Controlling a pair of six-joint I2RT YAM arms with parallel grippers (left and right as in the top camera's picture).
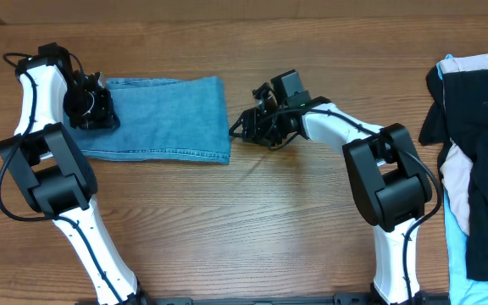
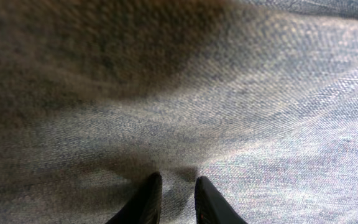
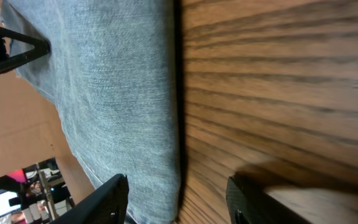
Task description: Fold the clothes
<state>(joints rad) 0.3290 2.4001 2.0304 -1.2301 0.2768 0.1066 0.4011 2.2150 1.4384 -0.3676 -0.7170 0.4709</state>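
Note:
The clothes, light-blue denim jeans, lie folded into a flat rectangle on the wooden table, left of centre. My left gripper sits on their left end. In the left wrist view its fingertips stand a narrow gap apart on flat denim, my left gripper holding nothing that I can see. My right gripper is just off the jeans' right edge. In the right wrist view my right gripper is about half open, straddling the folded edge of the jeans, one finger over denim, the other over wood.
A heap of other garments, black, white and light blue, lies at the table's right edge. Both arm bases stand at the front edge. Bare wood stretches between the jeans and that heap.

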